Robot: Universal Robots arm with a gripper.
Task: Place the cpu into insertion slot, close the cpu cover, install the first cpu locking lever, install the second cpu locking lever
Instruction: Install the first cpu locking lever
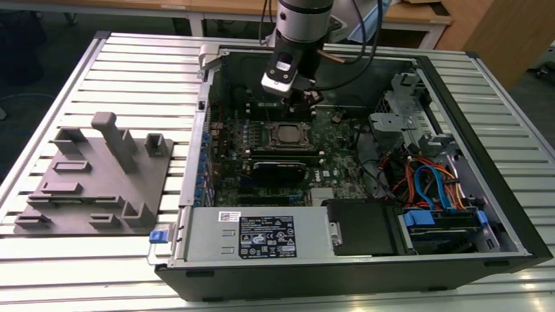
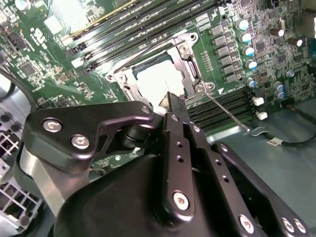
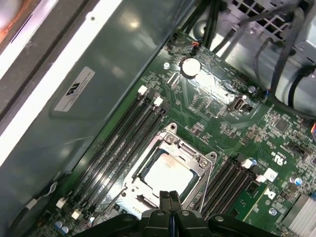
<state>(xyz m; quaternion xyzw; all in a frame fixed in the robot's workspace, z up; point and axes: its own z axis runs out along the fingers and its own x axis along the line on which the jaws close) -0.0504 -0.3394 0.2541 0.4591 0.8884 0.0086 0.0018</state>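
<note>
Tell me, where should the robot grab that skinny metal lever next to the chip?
Probably at its hooked free end, coming from above. In the second wrist view the locking lever is a thin rod sticking up over the memory slots; the hooked tip sticks out free.

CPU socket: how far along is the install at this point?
Done: the cpu sits seated with the cpu cover down over it. In hand: the gripper, shut and empty, hovers at the cover's edge. Left: one locking lever sticks out loose in the second wrist view, so latching looks undone.
</note>
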